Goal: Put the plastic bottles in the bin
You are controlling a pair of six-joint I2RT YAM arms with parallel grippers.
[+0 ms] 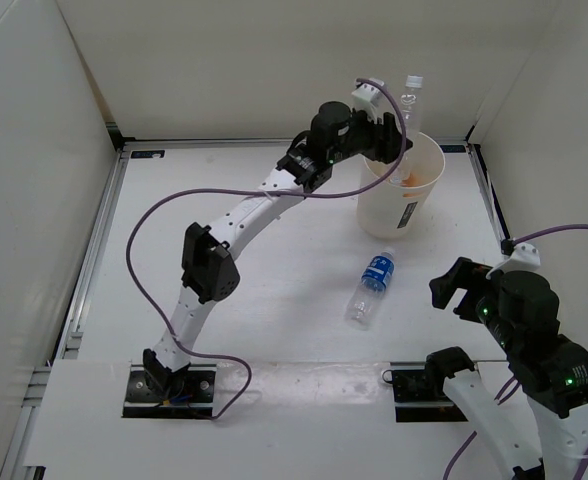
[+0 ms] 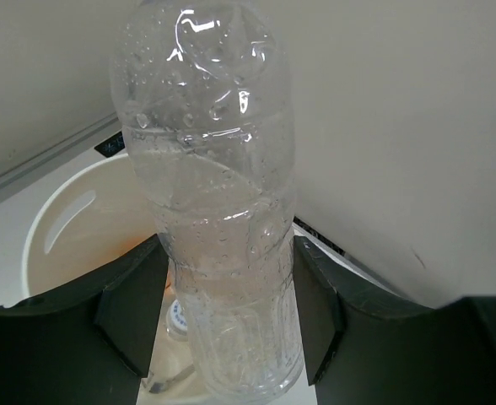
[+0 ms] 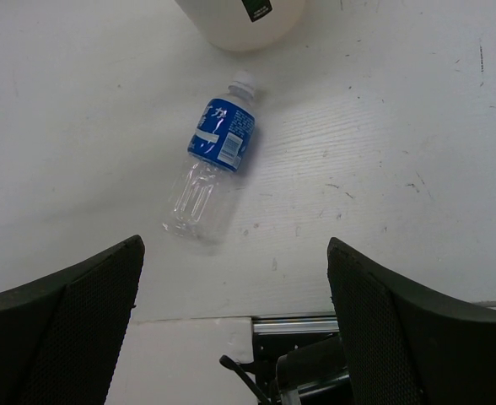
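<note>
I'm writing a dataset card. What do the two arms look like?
The left arm and right arm have white links, black joint housings and small green lights. A purple cable trails along each. The right tool's fingers are black with a fine mesh texture.

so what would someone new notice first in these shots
The left pincer is shut on a clear bottle, held upright over the cream bin toward the far right. In front of the bin a blue-label bottle lies on its side, with the right pincer open and facing it.
</note>
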